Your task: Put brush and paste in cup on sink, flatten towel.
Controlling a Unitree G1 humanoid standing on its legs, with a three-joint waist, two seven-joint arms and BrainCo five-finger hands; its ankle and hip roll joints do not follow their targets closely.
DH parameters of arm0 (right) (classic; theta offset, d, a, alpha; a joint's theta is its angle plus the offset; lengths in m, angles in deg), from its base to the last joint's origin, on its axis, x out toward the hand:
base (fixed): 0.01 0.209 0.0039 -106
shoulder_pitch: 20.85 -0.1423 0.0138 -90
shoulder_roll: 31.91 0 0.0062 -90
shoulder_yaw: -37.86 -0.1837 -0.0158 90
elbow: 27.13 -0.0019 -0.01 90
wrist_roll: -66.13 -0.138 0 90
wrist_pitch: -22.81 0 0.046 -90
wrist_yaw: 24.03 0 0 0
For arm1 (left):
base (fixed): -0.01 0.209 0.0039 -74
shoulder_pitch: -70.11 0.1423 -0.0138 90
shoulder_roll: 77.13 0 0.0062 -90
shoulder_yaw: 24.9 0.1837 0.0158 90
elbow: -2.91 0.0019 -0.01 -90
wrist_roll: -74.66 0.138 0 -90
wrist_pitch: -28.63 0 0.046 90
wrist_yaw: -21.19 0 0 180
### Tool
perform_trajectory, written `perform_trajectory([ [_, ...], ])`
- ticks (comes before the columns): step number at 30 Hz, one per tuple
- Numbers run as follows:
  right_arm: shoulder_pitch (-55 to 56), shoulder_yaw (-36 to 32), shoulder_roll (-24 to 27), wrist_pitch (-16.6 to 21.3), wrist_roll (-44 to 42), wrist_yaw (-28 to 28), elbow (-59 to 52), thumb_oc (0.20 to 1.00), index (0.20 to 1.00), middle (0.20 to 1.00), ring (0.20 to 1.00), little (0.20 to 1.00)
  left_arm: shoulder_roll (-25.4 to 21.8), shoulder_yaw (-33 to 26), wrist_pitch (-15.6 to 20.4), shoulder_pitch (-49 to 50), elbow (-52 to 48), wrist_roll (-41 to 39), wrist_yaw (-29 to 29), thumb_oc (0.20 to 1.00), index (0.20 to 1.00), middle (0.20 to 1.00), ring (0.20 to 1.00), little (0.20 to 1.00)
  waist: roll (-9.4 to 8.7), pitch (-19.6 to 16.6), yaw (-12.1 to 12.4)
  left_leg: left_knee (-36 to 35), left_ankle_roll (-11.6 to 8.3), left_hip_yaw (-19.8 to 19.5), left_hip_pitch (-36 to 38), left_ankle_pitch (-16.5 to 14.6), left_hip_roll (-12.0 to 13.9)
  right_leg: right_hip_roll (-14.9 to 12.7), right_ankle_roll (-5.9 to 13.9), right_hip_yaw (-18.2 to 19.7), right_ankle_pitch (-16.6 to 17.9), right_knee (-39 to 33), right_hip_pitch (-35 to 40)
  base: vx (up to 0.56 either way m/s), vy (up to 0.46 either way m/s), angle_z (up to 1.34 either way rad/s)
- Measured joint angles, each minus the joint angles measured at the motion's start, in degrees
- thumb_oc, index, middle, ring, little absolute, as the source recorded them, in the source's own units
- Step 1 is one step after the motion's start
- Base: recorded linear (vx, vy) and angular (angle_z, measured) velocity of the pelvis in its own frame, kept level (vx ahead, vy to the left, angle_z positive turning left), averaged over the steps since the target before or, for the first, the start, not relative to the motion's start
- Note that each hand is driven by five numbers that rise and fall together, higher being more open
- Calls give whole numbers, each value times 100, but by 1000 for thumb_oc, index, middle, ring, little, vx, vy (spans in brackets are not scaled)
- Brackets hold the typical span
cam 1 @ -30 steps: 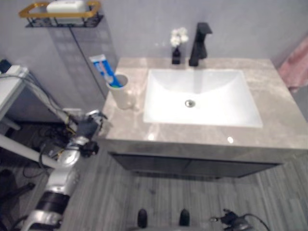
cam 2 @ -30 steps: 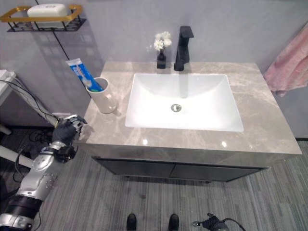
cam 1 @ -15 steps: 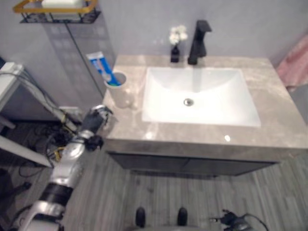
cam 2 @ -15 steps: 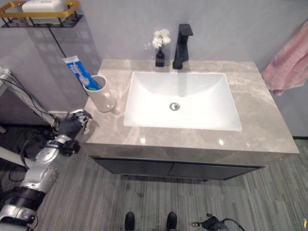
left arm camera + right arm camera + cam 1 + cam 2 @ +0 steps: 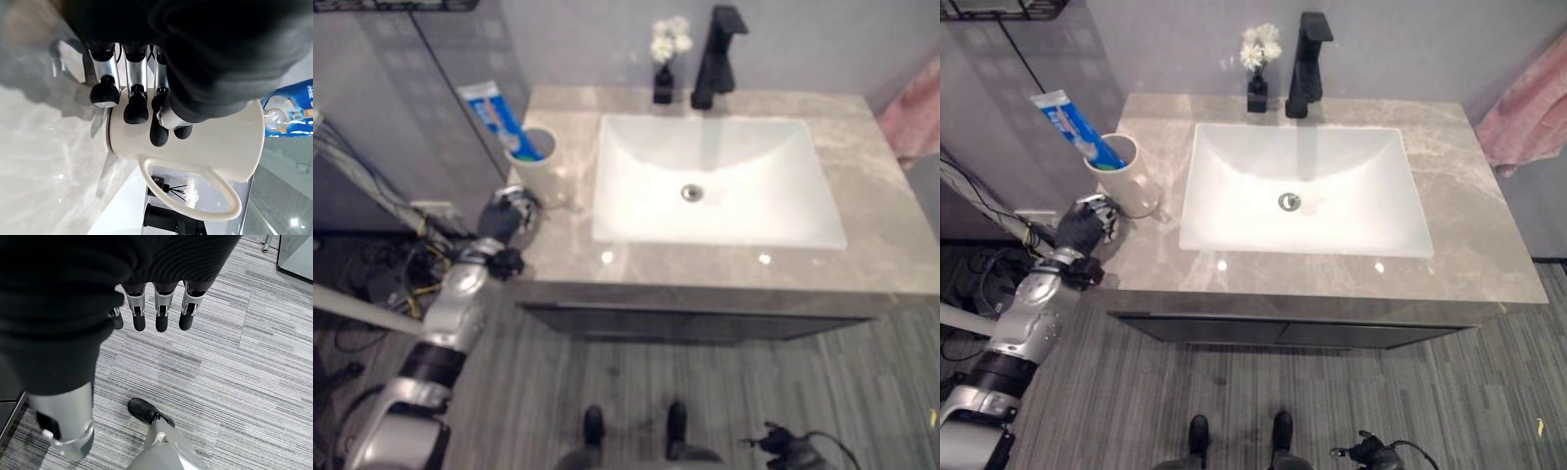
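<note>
Fingers of my left hand (image 5: 1087, 227) are closed, holding nothing, tips just beside the cup (image 5: 205, 147) wall. Cup stands upright on the countertop (image 5: 1489, 245), left of the sink (image 5: 1302, 186), with the paste (image 5: 1072, 125) and a brush in it. Right hand (image 5: 146, 308): fingers straight, over the floor (image 5: 254, 362). Towel (image 5: 1528, 108) hangs at the right.

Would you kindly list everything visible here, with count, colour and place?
cup: one, white, counter's left end
toothpaste: one, blue and white, standing in the cup
sink: one, white basin set in the counter
counter: one, grey marble
faucet: one, black, behind the basin
flower vase: one, black with white flowers, left of the faucet
towel: one, pink, hanging at right
left hand: by the cup, fingers closed
right hand: above the floor, fingers straight
</note>
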Motion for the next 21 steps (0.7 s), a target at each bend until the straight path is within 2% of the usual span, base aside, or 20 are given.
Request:
perform_trajectory([
  [5, -165, 11, -2, -1, -6, -7, -107, 1000, 1000, 1000, 1000, 1000, -22, 91, 49, -297, 32, 0, -114, 200, 200, 200, 200, 200, -37, 16, -13, 1, -4, 10, -169, 6, -6, -1, -8, 21, 25, 2, -183, 10, 11, -2],
  [9, -281, 210, -17, 55, -14, -11, -462, 1000, 1000, 1000, 1000, 1000, -42, 119, 200, -782, 141, 0, -313, 200, 200, 200, 200, 200, -143, 114, -20, 2, -9, 91, -355, 27, 10, 30, -30, 117, 78, 36, -415, 25, 16, -10],
  [11, -394, 255, -24, 67, -15, -18, -481, 1000, 1000, 1000, 1000, 1000, -74, 119, 243, -1099, 306, -5, -445, 200, 200, 200, 200, 200, -211, 184, -128, 2, -9, 141, -396, 26, 16, 37, -30, 157, 83, 37, -489, 33, 20, -12],
  [16, -528, 345, -25, 59, -15, -27, -455, 1000, 1000, 1000, 1000, 1000, -89, 103, 396, -1732, 487, -5, -733, 200, 200, 200, 200, 200, -293, 326, -189, 3, -18, 231, -590, 35, 44, 60, -48, 270, 124, 40, -722, 32, 0, -10],
  [21, -546, 334, -23, 64, -14, -28, -465, 1000, 1000, 1000, 1000, 1000, -87, -12, 383, -1571, 318, 2, -735, 200, 200, 200, 200, 200, -292, 327, -189, 3, -18, 258, -553, 35, 68, 73, -52, 306, 127, 41, -714, 11, -11, -6],
])
